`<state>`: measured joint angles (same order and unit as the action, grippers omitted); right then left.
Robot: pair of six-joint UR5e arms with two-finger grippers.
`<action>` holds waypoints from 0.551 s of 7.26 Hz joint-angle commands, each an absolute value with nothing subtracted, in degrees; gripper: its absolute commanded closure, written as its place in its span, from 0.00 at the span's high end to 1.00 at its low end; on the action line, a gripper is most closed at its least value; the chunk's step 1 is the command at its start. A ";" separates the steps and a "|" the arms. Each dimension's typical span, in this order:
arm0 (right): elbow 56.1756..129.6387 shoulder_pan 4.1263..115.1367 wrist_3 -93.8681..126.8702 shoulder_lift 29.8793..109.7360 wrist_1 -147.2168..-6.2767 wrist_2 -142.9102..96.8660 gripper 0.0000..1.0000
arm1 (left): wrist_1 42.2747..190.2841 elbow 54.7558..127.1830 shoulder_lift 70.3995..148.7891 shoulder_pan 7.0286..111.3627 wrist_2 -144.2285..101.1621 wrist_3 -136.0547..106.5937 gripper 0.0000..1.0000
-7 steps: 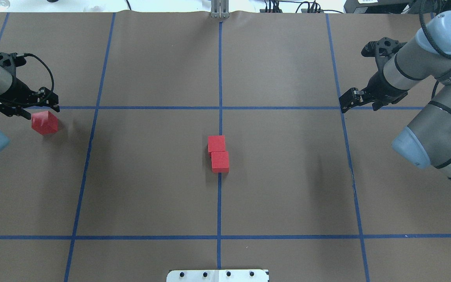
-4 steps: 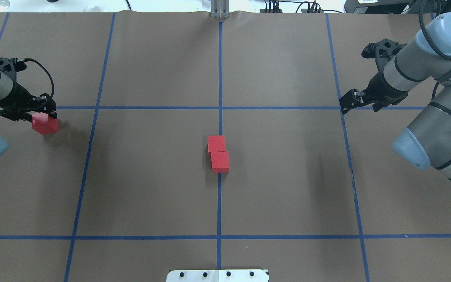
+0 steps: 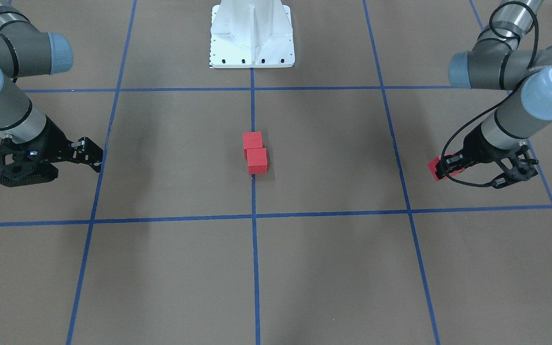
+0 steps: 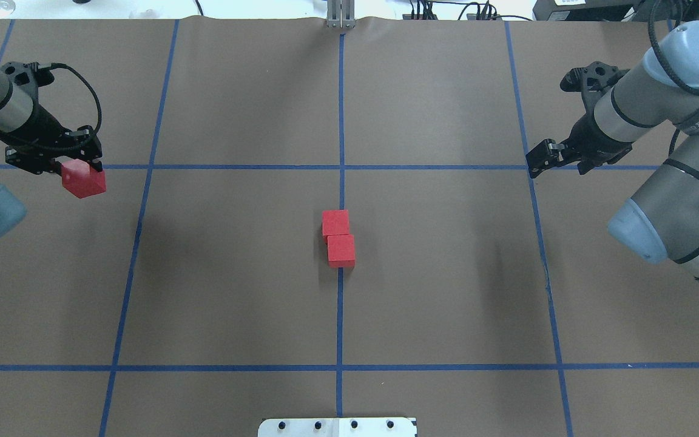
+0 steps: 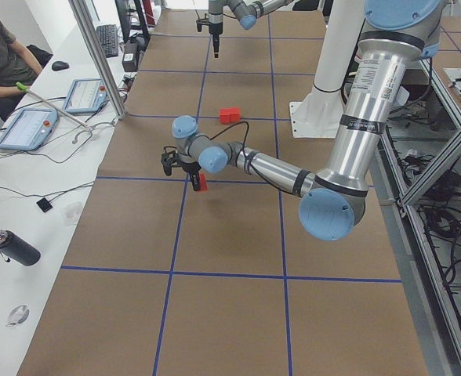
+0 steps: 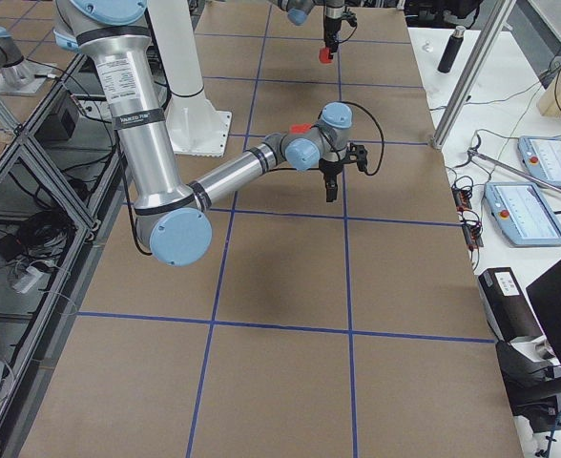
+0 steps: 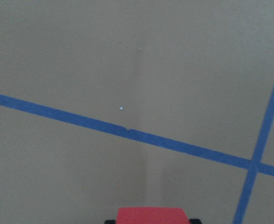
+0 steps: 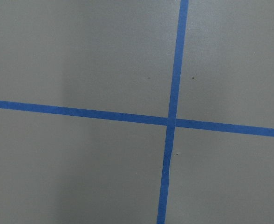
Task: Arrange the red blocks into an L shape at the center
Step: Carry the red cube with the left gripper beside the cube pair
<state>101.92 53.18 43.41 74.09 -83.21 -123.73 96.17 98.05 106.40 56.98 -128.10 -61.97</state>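
Two matte red cubes touch at center [image 4: 340, 291] on the blue grid line: far block [image 4: 335, 223], near block [image 4: 341, 250] offset slightly right. Third block [image 4: 84, 180] tilted, gripped in left tool [image 4: 77, 167], well apart.

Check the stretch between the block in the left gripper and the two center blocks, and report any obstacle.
Nothing visible blocks it. Only floor and tape lines lie between the block in the left gripper and the center blocks.
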 commanded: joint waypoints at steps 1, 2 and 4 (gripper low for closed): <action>101.34 53.17 43.24 74.09 -82.97 -123.66 1.00 | 88.86 106.66 109.24 50.59 -127.53 -80.46 0.00; 100.90 53.17 43.16 74.00 -82.97 -123.66 1.00 | 88.77 110.18 109.94 47.14 -123.70 -95.73 0.00; 100.81 53.17 43.15 73.74 -82.97 -123.66 1.00 | 87.81 107.97 118.32 36.51 -114.55 -121.44 0.00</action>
<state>100.87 53.18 43.17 73.87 -82.98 -123.66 88.59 109.67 112.43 42.12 -119.17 -106.11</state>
